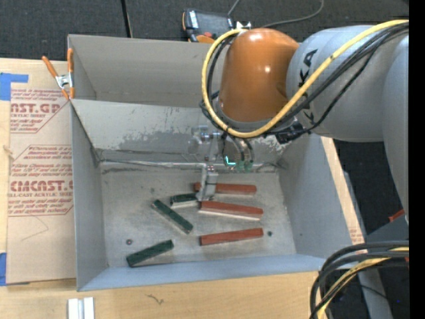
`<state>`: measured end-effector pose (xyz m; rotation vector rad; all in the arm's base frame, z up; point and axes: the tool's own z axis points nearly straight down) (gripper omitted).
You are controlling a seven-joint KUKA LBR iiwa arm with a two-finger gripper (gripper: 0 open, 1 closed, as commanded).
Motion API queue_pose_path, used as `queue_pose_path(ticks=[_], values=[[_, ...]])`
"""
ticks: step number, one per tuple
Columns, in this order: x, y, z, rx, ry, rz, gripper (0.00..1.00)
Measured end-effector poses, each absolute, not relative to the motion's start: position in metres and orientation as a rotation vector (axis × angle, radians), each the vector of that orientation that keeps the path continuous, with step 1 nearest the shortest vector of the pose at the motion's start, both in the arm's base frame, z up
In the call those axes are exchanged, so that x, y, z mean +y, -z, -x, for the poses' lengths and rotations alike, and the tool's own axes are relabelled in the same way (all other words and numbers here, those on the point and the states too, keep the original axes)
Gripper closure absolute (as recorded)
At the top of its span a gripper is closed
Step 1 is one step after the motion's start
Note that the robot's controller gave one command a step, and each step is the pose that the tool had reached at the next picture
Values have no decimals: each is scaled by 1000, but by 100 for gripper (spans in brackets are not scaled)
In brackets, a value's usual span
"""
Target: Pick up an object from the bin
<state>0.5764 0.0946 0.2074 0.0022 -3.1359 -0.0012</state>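
My gripper (208,189) hangs below the orange cover and reaches down to the middle of the bin floor. Its tip is at the left end of a red-brown bar (234,189) lying crosswise. Just left of the tip lies a short dark green bar (182,199). Directly below it is a second red-brown bar (230,210) with a pale lower edge. Whether the tip touches any of them is hidden by the angle.
A long dark green bar (172,216) lies slanted to the lower left. Another green bar (150,252) sits near the front left corner, and a third red-brown bar (231,237) lies near the front wall. The arm covers the bin's back right.
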Motion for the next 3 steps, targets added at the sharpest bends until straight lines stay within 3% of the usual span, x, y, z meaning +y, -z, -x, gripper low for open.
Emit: queue_pose_path(ticks=[1,2,3], values=[[101,-67,-550,-3124,-1,-239,0],[102,-74,-553,-3137,3,-238,100],[163,-221,-570,-3114,5,-499,100]])
